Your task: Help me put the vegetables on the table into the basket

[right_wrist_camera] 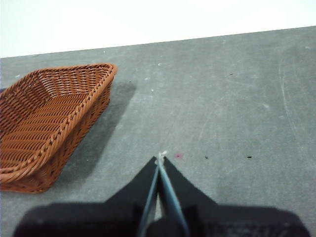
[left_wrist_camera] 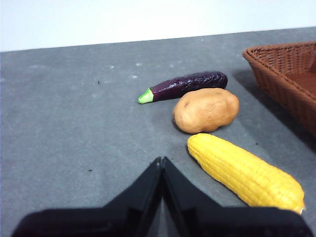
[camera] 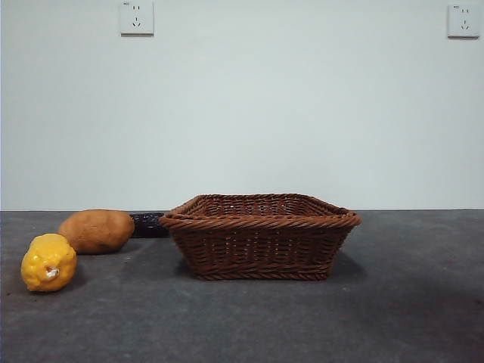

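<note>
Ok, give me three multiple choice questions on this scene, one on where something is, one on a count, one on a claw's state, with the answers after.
1. Where does the potato lie?
A. Inside the basket
B. On the table between the eggplant and the corn
C. Held in a claw

2. How many vegetables lie on the table?
A. One
B. Two
C. Three

3. What state is the left claw in?
A. Shut and holding nothing
B. Wide open
C. Shut on the corn

Answers:
1. B, since the left wrist view shows it on the grey surface with the eggplant on one side and the corn on the other, outside the basket.
2. C, as eggplant, potato and corn all lie outside the basket.
3. A, because its jaws meet with nothing between them, short of the corn. The right claw is shut too.
</note>
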`<state>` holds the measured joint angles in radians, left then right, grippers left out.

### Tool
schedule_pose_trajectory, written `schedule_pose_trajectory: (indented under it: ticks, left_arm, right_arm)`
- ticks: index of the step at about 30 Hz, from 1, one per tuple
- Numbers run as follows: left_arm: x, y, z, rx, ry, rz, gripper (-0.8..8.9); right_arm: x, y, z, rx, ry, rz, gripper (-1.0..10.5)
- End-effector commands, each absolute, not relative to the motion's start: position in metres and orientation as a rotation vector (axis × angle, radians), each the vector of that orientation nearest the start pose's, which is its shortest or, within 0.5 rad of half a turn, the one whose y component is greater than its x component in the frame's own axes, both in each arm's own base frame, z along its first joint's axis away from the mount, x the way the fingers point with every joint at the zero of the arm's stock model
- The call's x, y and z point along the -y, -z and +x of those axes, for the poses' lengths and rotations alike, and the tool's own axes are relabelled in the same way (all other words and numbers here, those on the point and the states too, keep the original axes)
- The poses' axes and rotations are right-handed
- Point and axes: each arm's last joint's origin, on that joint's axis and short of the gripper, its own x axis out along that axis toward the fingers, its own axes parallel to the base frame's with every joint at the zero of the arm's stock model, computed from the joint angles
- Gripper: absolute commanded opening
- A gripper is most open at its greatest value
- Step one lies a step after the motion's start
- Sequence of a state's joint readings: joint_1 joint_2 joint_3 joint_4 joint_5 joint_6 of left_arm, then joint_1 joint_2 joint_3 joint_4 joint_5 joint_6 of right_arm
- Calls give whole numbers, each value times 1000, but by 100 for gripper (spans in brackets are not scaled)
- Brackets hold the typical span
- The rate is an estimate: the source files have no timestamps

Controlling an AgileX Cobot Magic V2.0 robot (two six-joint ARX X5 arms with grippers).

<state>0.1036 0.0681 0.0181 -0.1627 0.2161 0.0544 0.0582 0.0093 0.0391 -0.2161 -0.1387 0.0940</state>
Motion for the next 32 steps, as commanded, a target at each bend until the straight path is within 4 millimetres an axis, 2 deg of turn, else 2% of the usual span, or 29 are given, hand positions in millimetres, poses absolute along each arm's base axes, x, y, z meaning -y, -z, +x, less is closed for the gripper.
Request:
schedule_pose_trajectory:
  ticks: [1,5,8,13,18,24,32]
  left_arm:
    - [-4,-146,99,-215,113,-62,-4]
    - [-4,-149,98,-217,104,-148,-5]
    - [-3,-160,97,-207,103,-188,-6]
    - [-2,-187,92,-194,131,-190,-6]
    - [0,-219,88,-204,180,-195,-6]
    - [2,-262,88,-226,253,-201,-6]
    - [5,-307,92,-351,407,-157,-6]
  right_arm:
    - [-9,-153,94,-199,-187,112,1]
    - [-10,-156,94,-174,-187,142,-4]
    - [-10,-165,94,-125,-188,195,-9]
    - [-9,-194,89,-48,-196,207,-9]
    - [-9,-232,85,-34,-201,209,-9]
    - [-11,-277,83,-215,-245,175,-9]
    - [-16,-327,86,-479,-418,75,-9]
